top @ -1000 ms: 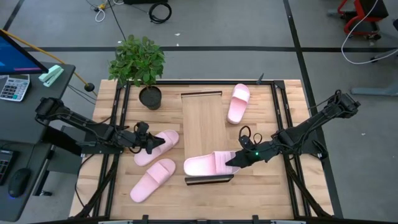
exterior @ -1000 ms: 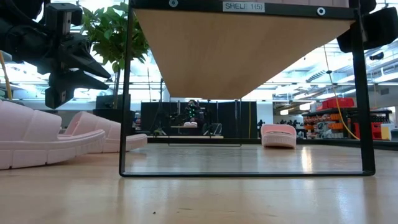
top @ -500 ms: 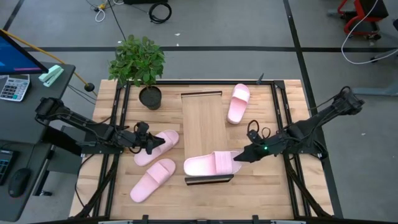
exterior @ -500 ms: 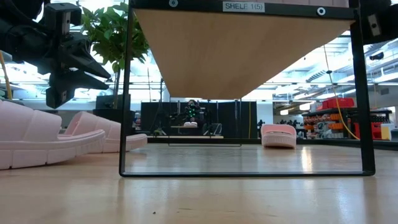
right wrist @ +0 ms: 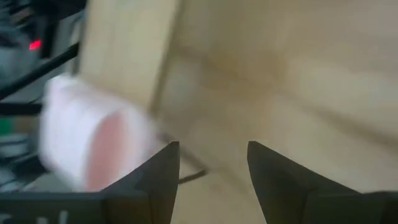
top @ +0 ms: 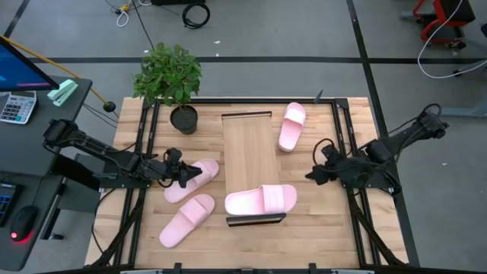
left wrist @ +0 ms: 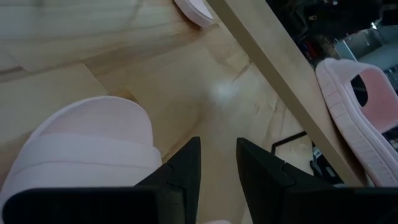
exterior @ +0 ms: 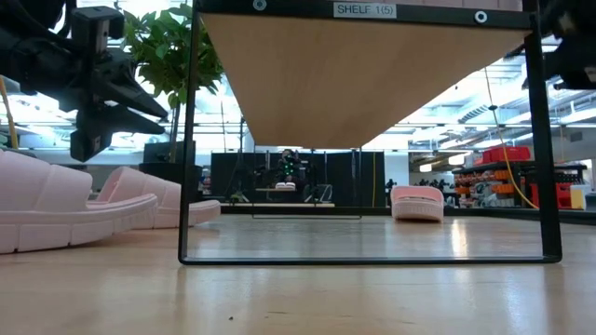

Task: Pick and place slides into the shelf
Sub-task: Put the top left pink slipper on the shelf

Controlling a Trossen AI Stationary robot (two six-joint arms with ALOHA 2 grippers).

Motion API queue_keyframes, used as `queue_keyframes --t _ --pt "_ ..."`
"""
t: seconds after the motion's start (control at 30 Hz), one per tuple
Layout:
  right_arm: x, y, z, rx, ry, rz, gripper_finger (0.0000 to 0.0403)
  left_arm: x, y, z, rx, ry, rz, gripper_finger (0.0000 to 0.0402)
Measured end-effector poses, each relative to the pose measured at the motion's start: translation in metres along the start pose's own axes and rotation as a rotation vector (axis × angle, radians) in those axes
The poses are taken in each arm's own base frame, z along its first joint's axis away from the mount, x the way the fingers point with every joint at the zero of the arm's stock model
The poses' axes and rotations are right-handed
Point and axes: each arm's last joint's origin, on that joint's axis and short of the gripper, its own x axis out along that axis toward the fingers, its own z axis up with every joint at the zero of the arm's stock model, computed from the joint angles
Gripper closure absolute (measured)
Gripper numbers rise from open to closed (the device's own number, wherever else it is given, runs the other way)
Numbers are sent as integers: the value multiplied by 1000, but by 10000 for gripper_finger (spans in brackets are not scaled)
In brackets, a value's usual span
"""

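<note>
The shelf (top: 247, 156) is a long light-wood board standing mid-table on black rails. One pink slide (top: 261, 200) lies sole-down across its near end. Another slide (top: 291, 125) rests on the table to the shelf's right, near the far edge. Two more slides (top: 192, 179) (top: 186, 219) lie on the table left of the shelf. My left gripper (top: 195, 176) hovers open above the farther of these two slides (left wrist: 93, 143), clear of it in the low view (exterior: 130, 98). My right gripper (top: 310, 175) is open, right of the shelf, with the shelved slide (right wrist: 93, 137) ahead of it.
A potted plant (top: 173, 80) stands at the table's far left corner, beside the shelf's far end. Black frame rails (top: 344, 152) run along the table's sides. Bare tabletop (top: 319, 228) lies at the near right. A desk with a calculator (top: 17, 106) stands left of the table.
My right gripper has drawn back from the toe end of the slide on the shelf, toward the table's right edge and slightly toward the far edge. That slide has stayed lying on the shelf's near end.
</note>
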Motion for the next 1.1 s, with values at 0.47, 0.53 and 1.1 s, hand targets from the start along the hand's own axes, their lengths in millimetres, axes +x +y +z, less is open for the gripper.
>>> queue_keyframes --t 0.47,0.53,1.1 --pt "8 -10 40 -162 -139 -140 208 0 0 0 -40 -8 -2 294" --pt "8 -12 46 -176 -147 -155 208 0 0 0 -56 -8 -2 294" --pt "2 -39 112 -111 -342 -289 208 0 0 2 -110 -61 24 294"
